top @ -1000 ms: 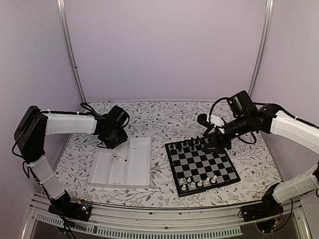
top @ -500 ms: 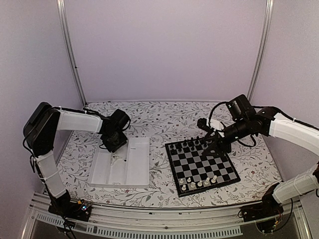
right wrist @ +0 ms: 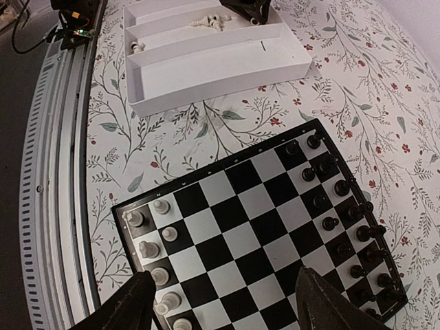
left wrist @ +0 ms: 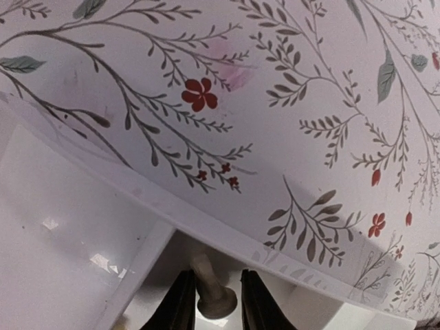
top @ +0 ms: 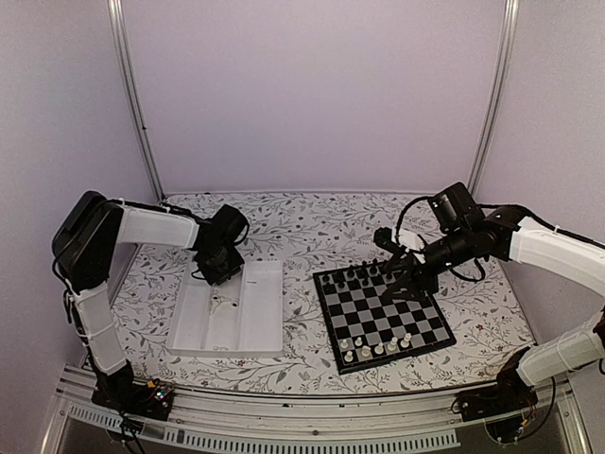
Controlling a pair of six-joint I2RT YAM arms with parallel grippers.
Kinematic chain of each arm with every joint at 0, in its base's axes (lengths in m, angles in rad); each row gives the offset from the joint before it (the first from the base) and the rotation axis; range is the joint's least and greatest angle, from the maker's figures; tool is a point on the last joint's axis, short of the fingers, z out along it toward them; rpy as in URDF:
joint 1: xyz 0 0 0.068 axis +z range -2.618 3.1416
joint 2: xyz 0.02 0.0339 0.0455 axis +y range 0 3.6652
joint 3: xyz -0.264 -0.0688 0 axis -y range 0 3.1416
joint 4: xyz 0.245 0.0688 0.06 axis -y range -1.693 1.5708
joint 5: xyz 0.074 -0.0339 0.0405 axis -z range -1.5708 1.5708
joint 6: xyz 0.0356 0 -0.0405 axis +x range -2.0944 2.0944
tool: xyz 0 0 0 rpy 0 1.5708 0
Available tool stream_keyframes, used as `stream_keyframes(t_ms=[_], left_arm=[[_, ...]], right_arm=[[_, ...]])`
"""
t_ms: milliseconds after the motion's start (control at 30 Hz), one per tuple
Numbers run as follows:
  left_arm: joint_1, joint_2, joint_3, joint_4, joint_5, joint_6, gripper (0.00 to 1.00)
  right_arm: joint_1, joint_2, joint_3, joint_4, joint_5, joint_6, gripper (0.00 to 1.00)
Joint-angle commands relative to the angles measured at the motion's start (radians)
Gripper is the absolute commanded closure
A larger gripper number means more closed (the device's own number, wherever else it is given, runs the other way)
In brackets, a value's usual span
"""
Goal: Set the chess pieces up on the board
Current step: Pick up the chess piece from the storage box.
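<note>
small cream-white chess piece right between the dark fingers of the left gripper, cannot tell if pinched, right gripper wide apart above black-and-white checked board

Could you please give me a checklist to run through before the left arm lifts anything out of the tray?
1. Cream piece stands between the fingers of the left gripper, inside the tray: ok.
2. Firm grip on that piece: cannot tell; the fingers flank it closely, but contact is not clear.
3. Right gripper open and empty: ok.
4. Board has free squares on its white side: ok.
5. Right gripper clear of the board: not ok, it hangs over it.
</note>
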Motion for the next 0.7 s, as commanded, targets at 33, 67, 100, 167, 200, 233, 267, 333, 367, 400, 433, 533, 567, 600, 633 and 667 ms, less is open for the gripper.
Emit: stream_keyframes(t_ms=[33,67,100,167,200,233,267,333,367,400,433,533,567,600,633,667], left_arm=[[0.001,0.005,-0.014,-0.045,0.012,0.075,0.75],[-0.001,-0.003,-0.029,-0.043,0.009,0.08,0.76],[-0.001,-0.011,-0.046,-0.038,0.009,0.085,0.78],[0.0,-0.024,-0.068,-0.034,0.012,0.098,0.8],[0.0,-0.028,-0.074,-0.034,0.018,0.108,0.81],[-0.001,-0.031,-0.077,-0.037,0.025,0.118,0.82],[-0.001,-0.034,-0.08,-0.038,0.033,0.134,0.82],[-0.005,-0.04,-0.081,-0.038,0.047,0.172,0.83],[-0.008,-0.045,-0.081,-0.038,0.05,0.196,0.85],[-0.012,-0.056,-0.08,-0.038,0.054,0.236,0.86],[-0.016,-0.062,-0.077,-0.037,0.058,0.27,0.87],[-0.049,-0.118,-0.072,-0.044,0.029,0.371,0.89],[-0.063,-0.142,-0.075,-0.047,0.009,0.403,0.89],[-0.073,-0.162,-0.078,-0.048,0.0,0.44,0.89],[-0.086,-0.186,-0.083,-0.048,-0.011,0.475,0.89],[-0.099,-0.208,-0.091,-0.044,-0.019,0.508,0.89]], right_arm=[[0.002,-0.008,-0.01,0.009,-0.022,0.0,0.27],[0.002,-0.008,-0.011,0.009,-0.023,0.0,0.27],[0.003,-0.008,-0.012,0.011,-0.025,0.0,0.27],[0.003,-0.007,-0.01,0.011,-0.028,0.0,0.27],[0.002,-0.005,-0.006,0.01,-0.028,0.0,0.27],[0.003,-0.003,-0.003,0.008,-0.028,0.001,0.28],[0.002,-0.002,0.002,0.005,-0.029,0.002,0.28],[0.002,-0.001,0.009,0.0,-0.028,0.002,0.28],[0.002,-0.001,0.013,-0.002,-0.029,0.002,0.28],[0.003,0.0,0.017,-0.005,-0.028,0.003,0.28],[0.003,-0.001,0.024,-0.007,-0.027,0.005,0.28],[0.003,0.004,0.056,-0.012,-0.018,0.019,0.28],[0.003,0.005,0.067,-0.013,-0.018,0.027,0.28],[0.003,0.009,0.079,-0.012,-0.019,0.035,0.28],[0.002,0.014,0.093,-0.01,-0.024,0.041,0.28],[0.003,0.021,0.105,-0.007,-0.027,0.052,0.28]])
